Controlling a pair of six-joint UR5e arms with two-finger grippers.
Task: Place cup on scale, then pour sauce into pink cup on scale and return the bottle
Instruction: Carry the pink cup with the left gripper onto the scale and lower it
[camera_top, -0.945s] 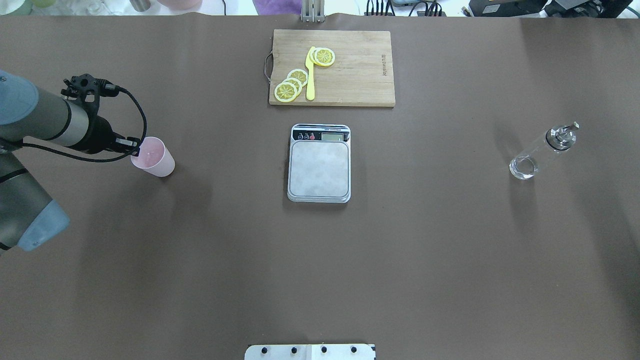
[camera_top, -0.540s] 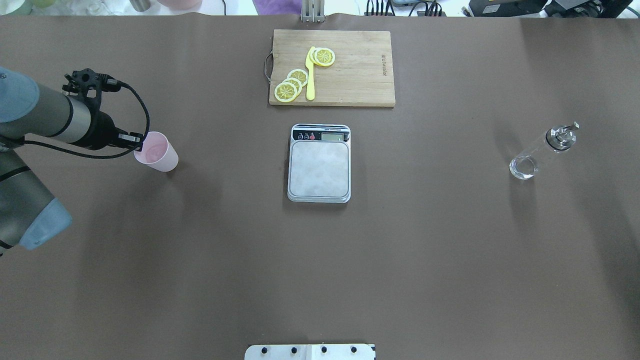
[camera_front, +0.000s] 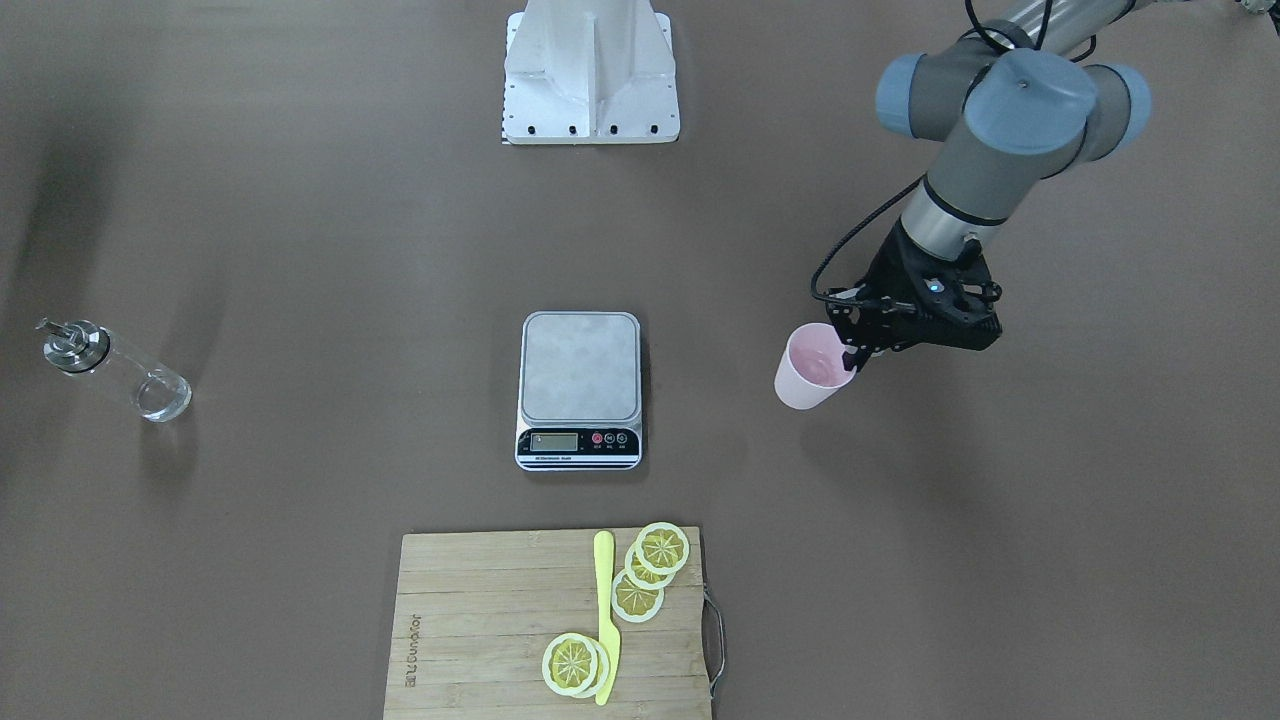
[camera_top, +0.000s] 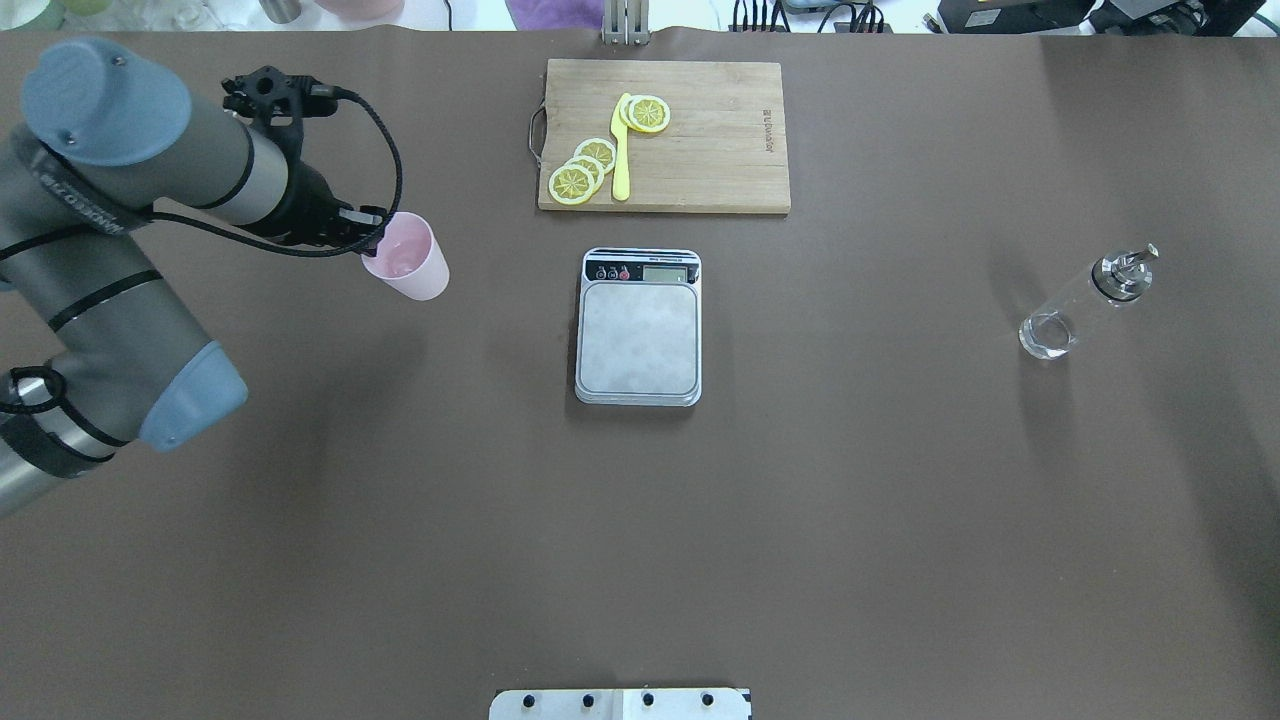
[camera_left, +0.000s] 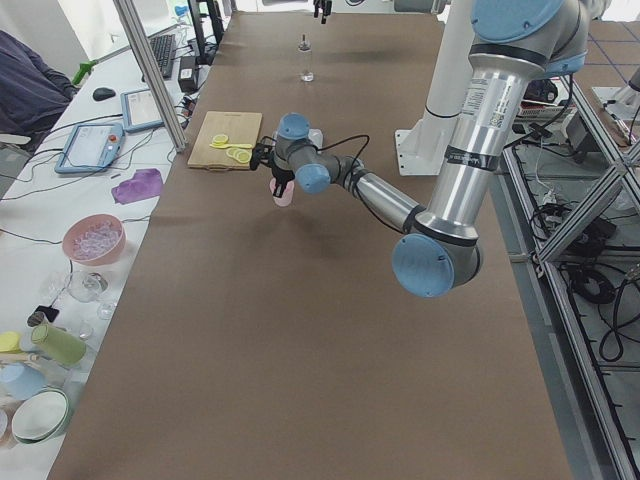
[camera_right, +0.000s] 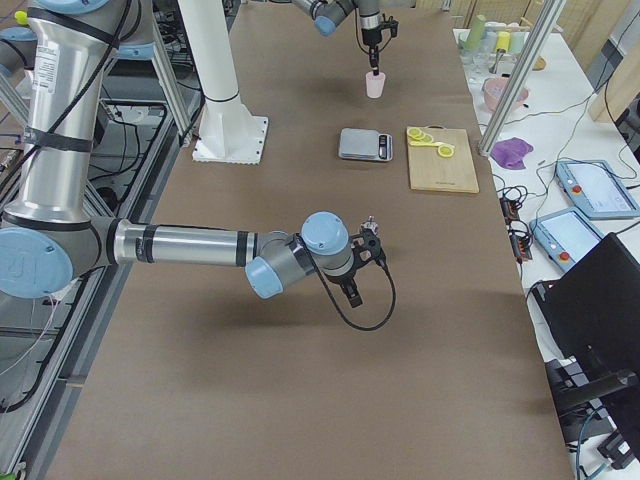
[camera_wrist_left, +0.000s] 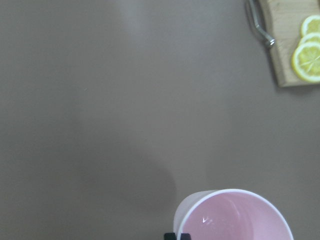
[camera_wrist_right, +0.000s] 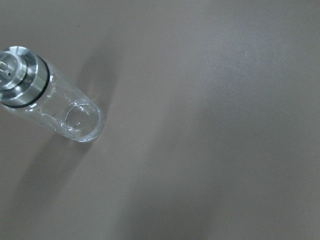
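Step in hand, as judged: carrying the cup (camera_top: 408, 262) to the scale (camera_top: 638, 335). Pinched at the rim by the clamped left gripper (camera_top: 372, 243), upper left of the overhead view, seemingly off the table, apart from the scale. Next: move right, centre over the steel plate, lower upright, release. Bottle (camera_top: 1085, 300) standing at far right. Right gripper (camera_right: 366, 248) near it; cannot tell whether closed or not.

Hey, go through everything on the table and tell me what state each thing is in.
Steel-plated kitchen scale: plate bare.
Pale pink plastic cup: upright, empty, rim pinched by left gripper, off the scale.
Clear glass bottle with metal spout: standing, capped, untouched.
Right gripper: open or shut, cannot tell.
Yellow knife: lying flat on bamboo cutting board.
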